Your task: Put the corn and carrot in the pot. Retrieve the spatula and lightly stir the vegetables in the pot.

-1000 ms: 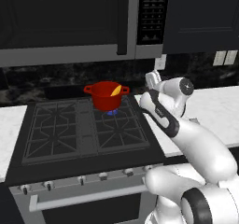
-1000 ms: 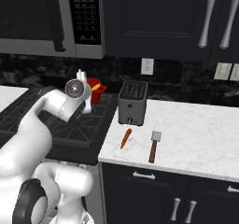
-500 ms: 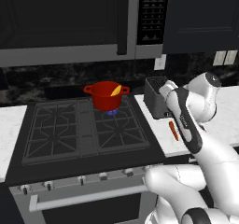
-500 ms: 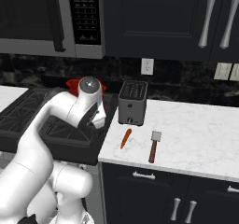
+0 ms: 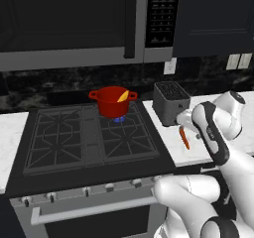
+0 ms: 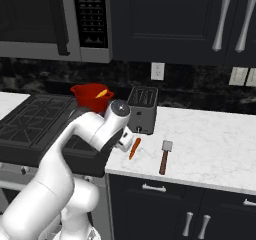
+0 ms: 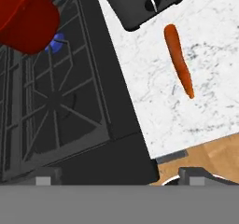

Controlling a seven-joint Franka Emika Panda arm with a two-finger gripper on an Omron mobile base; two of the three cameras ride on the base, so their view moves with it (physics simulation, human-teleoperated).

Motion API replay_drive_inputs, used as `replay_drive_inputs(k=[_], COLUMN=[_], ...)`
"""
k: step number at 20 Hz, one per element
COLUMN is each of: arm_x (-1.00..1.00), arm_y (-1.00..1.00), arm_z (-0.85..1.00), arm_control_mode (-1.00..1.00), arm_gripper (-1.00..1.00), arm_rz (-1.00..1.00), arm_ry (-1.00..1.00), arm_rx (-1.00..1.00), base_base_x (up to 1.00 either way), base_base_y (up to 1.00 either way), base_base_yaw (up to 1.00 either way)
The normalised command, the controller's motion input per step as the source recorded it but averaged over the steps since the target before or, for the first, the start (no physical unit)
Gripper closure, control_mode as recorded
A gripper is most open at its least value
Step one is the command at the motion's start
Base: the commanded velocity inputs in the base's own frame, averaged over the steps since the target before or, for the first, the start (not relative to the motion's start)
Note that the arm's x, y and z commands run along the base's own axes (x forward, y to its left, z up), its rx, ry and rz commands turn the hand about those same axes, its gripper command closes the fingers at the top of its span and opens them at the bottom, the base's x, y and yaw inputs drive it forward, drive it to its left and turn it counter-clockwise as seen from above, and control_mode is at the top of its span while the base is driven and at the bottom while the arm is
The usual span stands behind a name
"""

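- The small round red pot (image 5: pixel 112 101) with loop handles sits on the rear burner of the black gas stove (image 5: pixel 84 138), at the left of my workspace. A yellow piece, which I take for the corn (image 5: pixel 122 96), pokes up at its rim, so that half of the loading looks done.
- Right of the stove stands the dark boxy toaster (image 6: pixel 142 109) on the white marble counter (image 6: pixel 210 144).
- Just in front of the toaster lies the slim orange carrot (image 7: pixel 179 59), flat on the marble and clear of everything. It is not in the pot, so I judge it my step in hand.
- My pincer (image 7: pixel 188 175) hangs above the counter's front edge, near the carrot but not touching it. The fingers are spread about as wide as they go, and they hold nothing.
- Farther right lies the spatula (image 6: pixel 164 157), a reddish-brown handle with a pale flat blade, untouched on the marble beside the carrot.
- Left to do, as I reckon: grasp the carrot, carry it to the pot, then fetch the spatula and stir lightly.
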Motion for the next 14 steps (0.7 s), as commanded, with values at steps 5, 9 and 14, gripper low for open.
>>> replay_drive_inputs(k=[5,9,14], arm_x=[0.36,0.45,0.43], arm_y=[-0.07,-0.14,-0.24], arm_z=[-0.42,-0.38,-0.33], arm_control_mode=[-1.00,-1.00,-1.00], arm_gripper=[-1.00,-1.00,-1.00], arm_rz=[0.10,0.05,0.06], arm_ry=[0.09,0.11,0.06], arm_rx=[-0.23,-0.23,-0.18], base_base_x=[0.00,0.00,0.00], base_base_y=[0.00,0.00,0.00], base_base_yaw=[0.00,0.00,0.00])
